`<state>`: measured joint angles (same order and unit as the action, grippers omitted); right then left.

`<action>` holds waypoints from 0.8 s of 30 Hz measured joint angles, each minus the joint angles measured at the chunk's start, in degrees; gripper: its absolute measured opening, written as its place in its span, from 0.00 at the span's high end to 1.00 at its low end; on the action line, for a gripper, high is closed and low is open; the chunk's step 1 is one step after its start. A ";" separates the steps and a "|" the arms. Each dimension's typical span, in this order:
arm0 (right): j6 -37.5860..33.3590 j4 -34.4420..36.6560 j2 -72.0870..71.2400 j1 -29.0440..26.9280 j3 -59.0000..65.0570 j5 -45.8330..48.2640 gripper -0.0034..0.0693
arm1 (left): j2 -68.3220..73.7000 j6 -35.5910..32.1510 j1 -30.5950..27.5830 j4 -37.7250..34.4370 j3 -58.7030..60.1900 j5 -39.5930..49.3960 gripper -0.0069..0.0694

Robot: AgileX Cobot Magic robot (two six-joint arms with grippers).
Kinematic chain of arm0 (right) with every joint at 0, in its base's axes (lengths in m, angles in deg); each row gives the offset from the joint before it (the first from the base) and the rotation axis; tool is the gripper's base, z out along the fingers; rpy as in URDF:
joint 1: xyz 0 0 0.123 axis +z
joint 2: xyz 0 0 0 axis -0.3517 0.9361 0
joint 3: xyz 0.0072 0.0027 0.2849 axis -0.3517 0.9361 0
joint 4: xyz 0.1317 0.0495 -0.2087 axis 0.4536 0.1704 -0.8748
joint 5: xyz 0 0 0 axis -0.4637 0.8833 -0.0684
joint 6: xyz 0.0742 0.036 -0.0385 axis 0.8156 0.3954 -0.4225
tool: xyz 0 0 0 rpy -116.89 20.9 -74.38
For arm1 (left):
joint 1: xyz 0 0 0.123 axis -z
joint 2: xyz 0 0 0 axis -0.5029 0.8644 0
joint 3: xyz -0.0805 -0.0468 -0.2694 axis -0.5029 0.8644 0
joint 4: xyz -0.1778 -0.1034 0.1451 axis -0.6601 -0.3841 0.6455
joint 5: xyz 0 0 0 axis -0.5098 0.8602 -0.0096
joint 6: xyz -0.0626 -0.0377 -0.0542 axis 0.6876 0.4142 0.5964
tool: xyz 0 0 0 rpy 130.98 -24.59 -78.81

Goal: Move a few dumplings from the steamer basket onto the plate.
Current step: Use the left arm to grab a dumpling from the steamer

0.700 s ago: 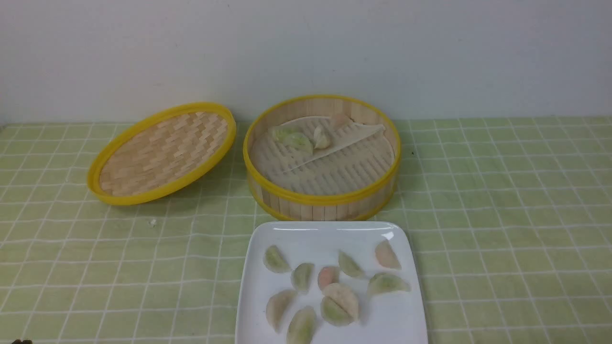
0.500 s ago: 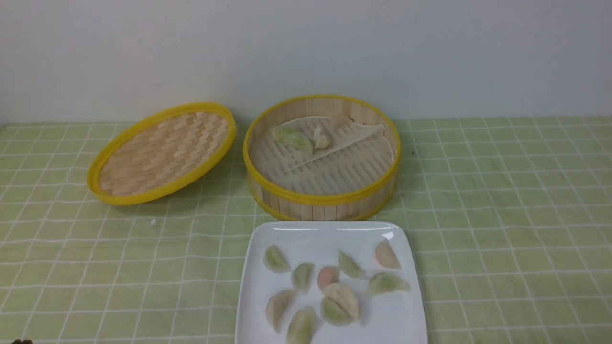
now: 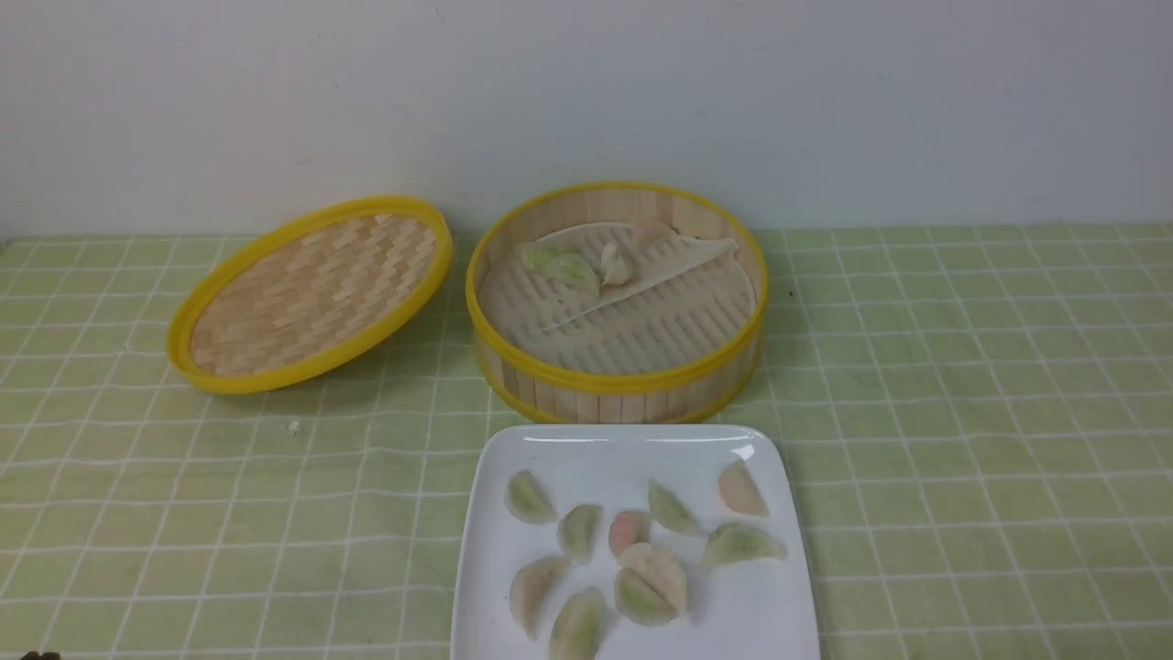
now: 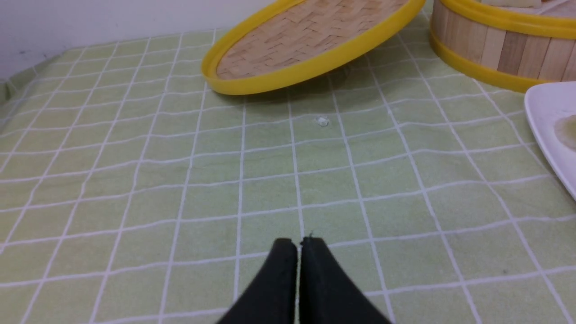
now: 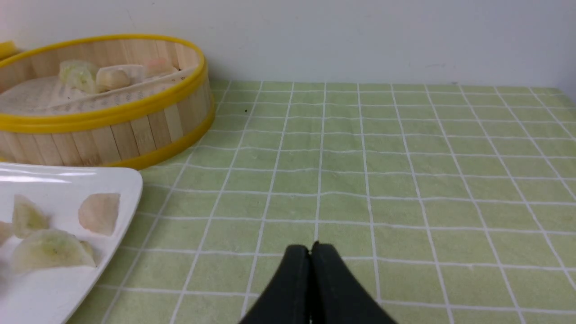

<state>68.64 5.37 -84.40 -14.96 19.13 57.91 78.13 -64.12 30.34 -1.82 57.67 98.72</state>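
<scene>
While the front view takes in only part of the table, the grippers show only in the wrist views. At the back stands the deep round bamboo steamer basket point(image 3: 616, 383), its whitish liner sheet point(image 3: 660, 266) folded over, with about three small crescent-shaped dumplings point(image 3: 568, 268) bunched near its far wall. Just in front of it sits the glossy white square plate point(image 3: 596, 458), holding most of the dumplings, green, whitish and pinkish, two of them overlapping; the frame cuts off its near edge. A shallow woven yellow-rimmed lid point(image 3: 312, 293) lies to the basket's left on the green checked cloth point(image 3: 962, 412).

From the left wrist view, the left gripper point(image 4: 299, 245) has its black fingers pressed together with nothing between them, over bare cloth. Here the lid reads clearly as tilted, its basket-side edge lifted. Only a slice of the basket's wall and a corner of the plate enter the picture. A tiny whitish speck point(image 4: 321, 120) near the lid is too small to identify.

From the right wrist view, the right gripper point(image 5: 310, 252) is likewise clenched on nothing, over cloth to the right of the plate. This low angle shows the basket's dumplings from the side; the plate is cut off, with about three dumplings visible on it.
</scene>
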 joint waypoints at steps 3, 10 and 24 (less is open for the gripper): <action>0.00 0.00 0.00 0.00 0.00 0.00 0.97 | 0.00 0.00 0.00 0.00 0.00 0.00 0.92; 0.00 0.00 0.00 0.00 0.00 0.00 0.97 | 0.00 0.00 0.00 0.00 0.00 0.00 0.92; 0.56 0.65 0.00 0.00 0.00 -0.14 0.97 | 0.00 7.17 0.00 -21.68 0.10 -14.31 0.92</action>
<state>69.20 6.02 -84.40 -14.96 19.13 57.77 78.13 -56.96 30.34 -23.49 57.77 84.41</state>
